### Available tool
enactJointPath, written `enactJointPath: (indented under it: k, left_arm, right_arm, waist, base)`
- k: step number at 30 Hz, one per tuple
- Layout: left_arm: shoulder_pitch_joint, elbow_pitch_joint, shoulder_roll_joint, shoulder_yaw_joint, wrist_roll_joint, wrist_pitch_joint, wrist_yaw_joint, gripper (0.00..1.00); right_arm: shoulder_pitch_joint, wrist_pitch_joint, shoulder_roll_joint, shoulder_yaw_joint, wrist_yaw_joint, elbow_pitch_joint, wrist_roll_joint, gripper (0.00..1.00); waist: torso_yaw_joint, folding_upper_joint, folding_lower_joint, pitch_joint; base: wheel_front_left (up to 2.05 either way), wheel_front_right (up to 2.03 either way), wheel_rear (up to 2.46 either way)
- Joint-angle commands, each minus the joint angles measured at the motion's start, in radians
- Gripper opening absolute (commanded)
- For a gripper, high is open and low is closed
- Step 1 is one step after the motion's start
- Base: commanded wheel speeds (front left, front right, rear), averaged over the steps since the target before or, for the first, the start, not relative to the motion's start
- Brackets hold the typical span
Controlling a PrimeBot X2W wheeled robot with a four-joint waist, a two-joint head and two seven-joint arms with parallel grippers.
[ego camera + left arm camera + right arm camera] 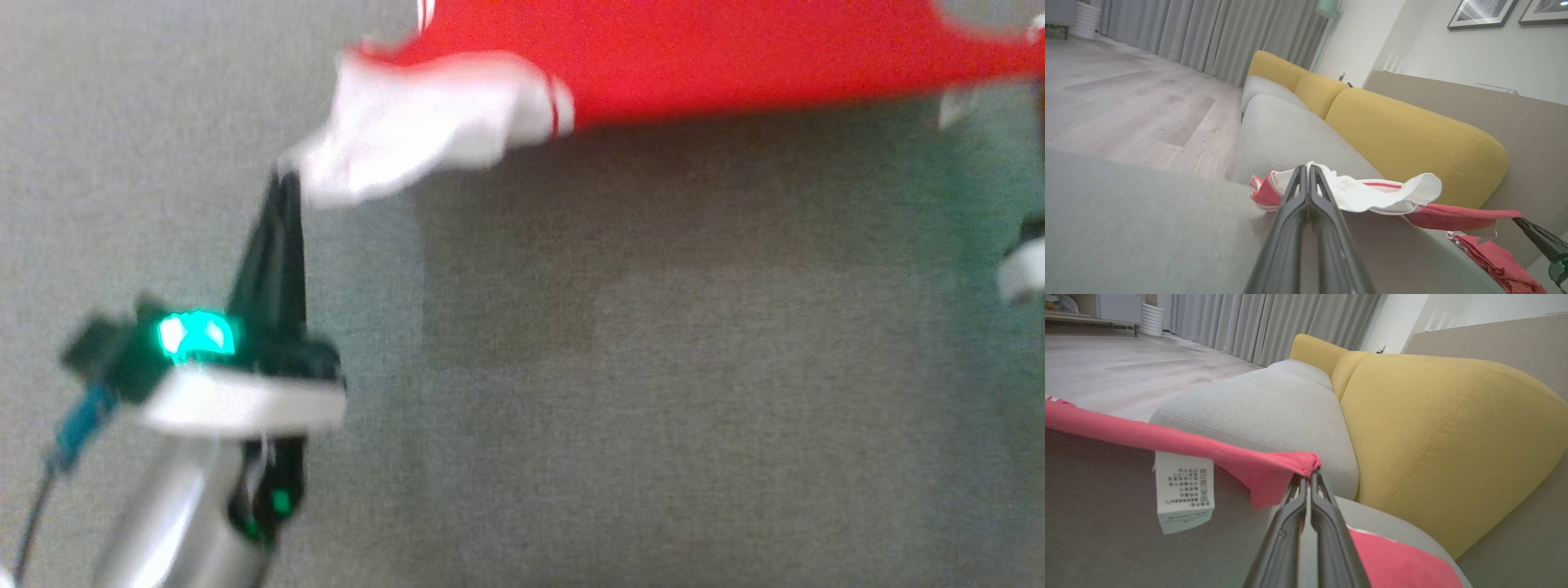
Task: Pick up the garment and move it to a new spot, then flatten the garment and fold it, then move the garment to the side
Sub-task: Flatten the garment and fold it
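Left pincer is pinching the white sleeve of the red garment tight, and my right pincer is clamping a red corner near the label. I am holding the garment stretched between them, its length running left to right over the grey sofa cushion; bare cushion is lying open toward me, the yellow backrest standing beyond

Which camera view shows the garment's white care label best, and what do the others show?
The right wrist view: the care label hangs large and sharp from the garment, print lines visible. The head view has a blurred white scrap that may be it; the left wrist view, a small pale tab.
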Motion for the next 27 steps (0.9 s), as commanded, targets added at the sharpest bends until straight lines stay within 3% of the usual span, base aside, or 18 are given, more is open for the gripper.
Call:
enactJointPath:
  k: [1, 8, 15, 21, 27]
  left_arm:
    - [0.075, -0.071, 0.035, 0.054, 0.003, -0.010, 0.026, 0.00]
    - [0.397, -0.196, 0.012, 0.052, -0.011, -0.010, 0.103, 0.00]
    - [0.530, -0.242, 0.014, 0.023, -0.024, 0.002, 0.125, 0.00]
    - [0.464, -0.199, -0.001, 0.025, -0.036, 0.022, 0.129, 0.00]
    - [0.263, -0.098, -0.028, 0.025, -0.047, 0.052, 0.088, 0.00]
  right_arm:
    - [0.072, -0.006, -0.005, -0.004, 0.007, -0.056, 0.013, 0.00]
    - [0.305, -0.006, 0.024, -0.004, 0.007, -0.145, 0.039, 0.00]
    - [0.493, -0.004, 0.041, -0.031, 0.007, -0.206, 0.067, 0.00]
    - [0.509, 0.053, 0.065, -0.008, 0.007, -0.225, 0.086, 0.00]
    - [0.399, 0.110, 0.066, 0.025, 0.007, -0.190, 0.088, 0.00]
  waist:
    - [-0.023, -0.0001, 0.0004, -0.073]
    - [-0.047, -0.0001, 0.0004, -0.127]
    - [-0.036, -0.0001, 0.0004, -0.157]
    - [-0.041, -0.0001, 0.0004, -0.146]
    - [-0.044, -0.0001, 0.0004, -0.087]
  base:
    - [0.00, 0.00, 0.00]
    - [0.00, 0.00, 0.00]
    - [0.00, 0.00, 0.00]
    - [0.00, 0.00, 0.00]
    - [0.00, 0.00, 0.00]
